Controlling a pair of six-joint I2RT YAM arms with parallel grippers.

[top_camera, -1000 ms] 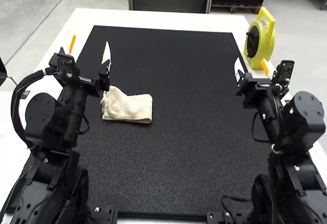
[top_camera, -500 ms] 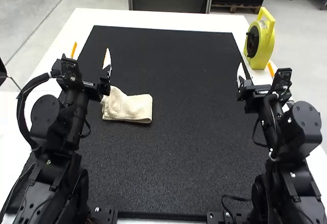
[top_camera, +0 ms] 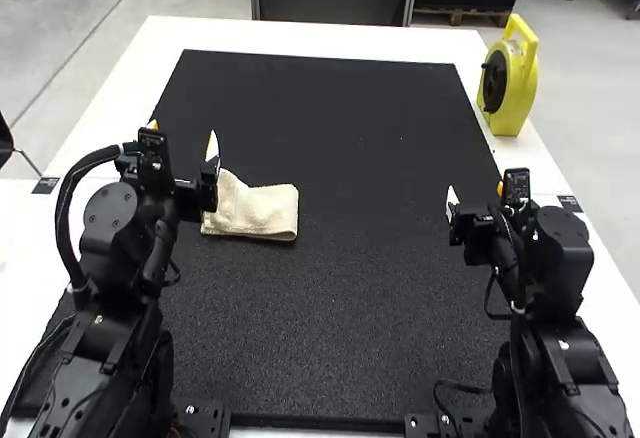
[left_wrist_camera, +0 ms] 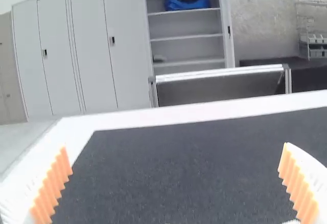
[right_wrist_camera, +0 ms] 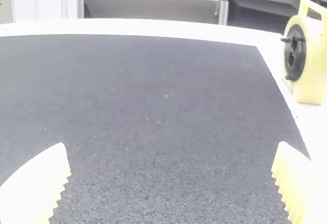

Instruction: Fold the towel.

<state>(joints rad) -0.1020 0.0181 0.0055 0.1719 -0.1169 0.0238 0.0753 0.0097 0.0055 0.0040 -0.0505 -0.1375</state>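
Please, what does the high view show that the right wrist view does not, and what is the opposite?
From the high view: the towel, lying folded on the left part of the mat, and the open left gripper close to it.

From the right wrist view: the ridges along the inner sides of the right gripper's two fingers, seen close.

Shared: the mat, the white table, the yellow reel and the open right gripper.

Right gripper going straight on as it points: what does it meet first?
Probably nothing soon: the way ahead of the right gripper looks free over the black mat, though its height there is unclear.
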